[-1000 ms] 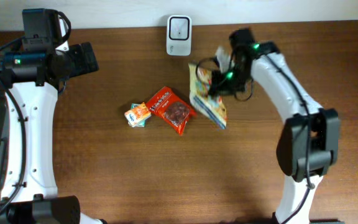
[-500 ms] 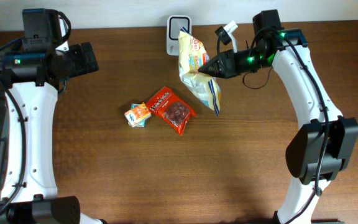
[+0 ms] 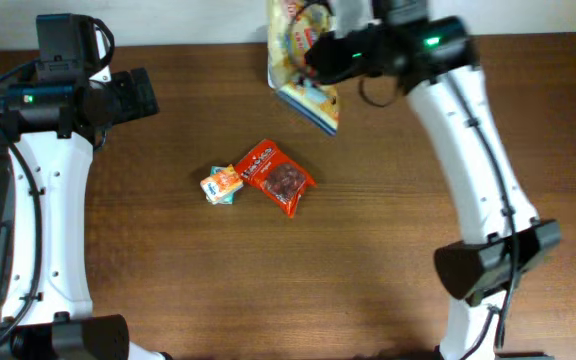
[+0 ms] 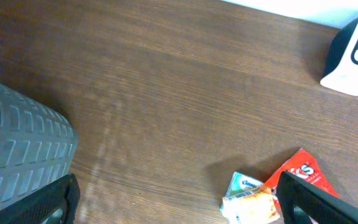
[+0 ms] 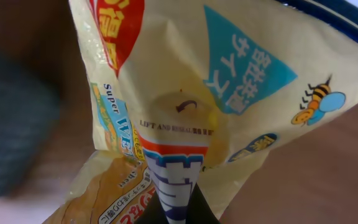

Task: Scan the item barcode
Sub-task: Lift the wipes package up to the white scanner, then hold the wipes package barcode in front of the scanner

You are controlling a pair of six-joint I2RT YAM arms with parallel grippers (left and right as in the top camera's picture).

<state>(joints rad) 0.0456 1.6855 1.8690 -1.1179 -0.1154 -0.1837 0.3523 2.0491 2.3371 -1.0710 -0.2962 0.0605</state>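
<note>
Bench (image 3: 268, 270) of dark brown wood fills the overhead view, with a white wall along its back edge. A grey ribbed surface (image 4: 17, 162) shows at the left of the left wrist view; what it is cannot be told.

One large yellow plastic pack of wet wipes, printed in red, blue and white with a small bee, is the task's thing. It hangs tilted above the back edge of the bench, lifted clear of the wood. The right hand (image 3: 318, 55) is clamped together on the middle of its printed face. The pack is sealed and its contents are hidden.

One red foil packet (image 3: 278, 178) with a picture of dark round sweets lies flat near the middle of the bench. One small orange and white carton (image 3: 222, 184) lies just beside it on the left, the two touching or nearly so.

One white rounded barcode scanner (image 4: 353, 56) with a dark window stands at the back edge and shows only in the left wrist view.

The left hand (image 3: 136, 95) hangs well apart at the far left, its fingers (image 4: 48, 202) spread wide and holding nothing.
</note>
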